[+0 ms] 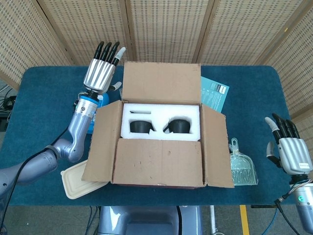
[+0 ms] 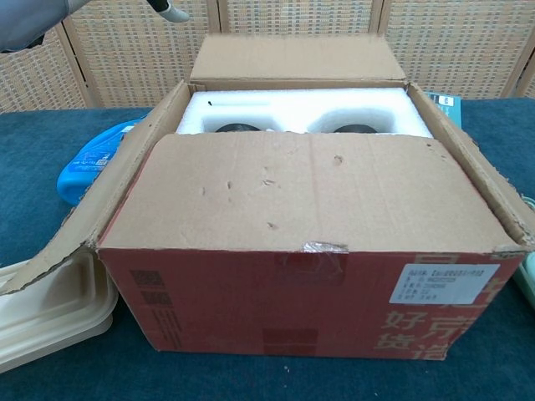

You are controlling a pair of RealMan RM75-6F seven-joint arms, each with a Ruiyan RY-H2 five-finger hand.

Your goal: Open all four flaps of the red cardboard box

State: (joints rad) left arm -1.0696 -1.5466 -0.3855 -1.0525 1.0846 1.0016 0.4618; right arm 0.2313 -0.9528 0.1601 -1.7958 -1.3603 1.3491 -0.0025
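Red cardboard box (image 2: 284, 296) mid-table: back and both side flaps folded out, front flap (image 1: 157, 162) still lying flat over the top.

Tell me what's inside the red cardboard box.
White foam insert with two dark round items seated in it. The near flap covers the front half, so anything under it is hidden.

Blue item (image 2: 90, 163) largely behind the box's left flap (image 2: 100, 209), beige container (image 2: 46, 313) cut off by frame edge
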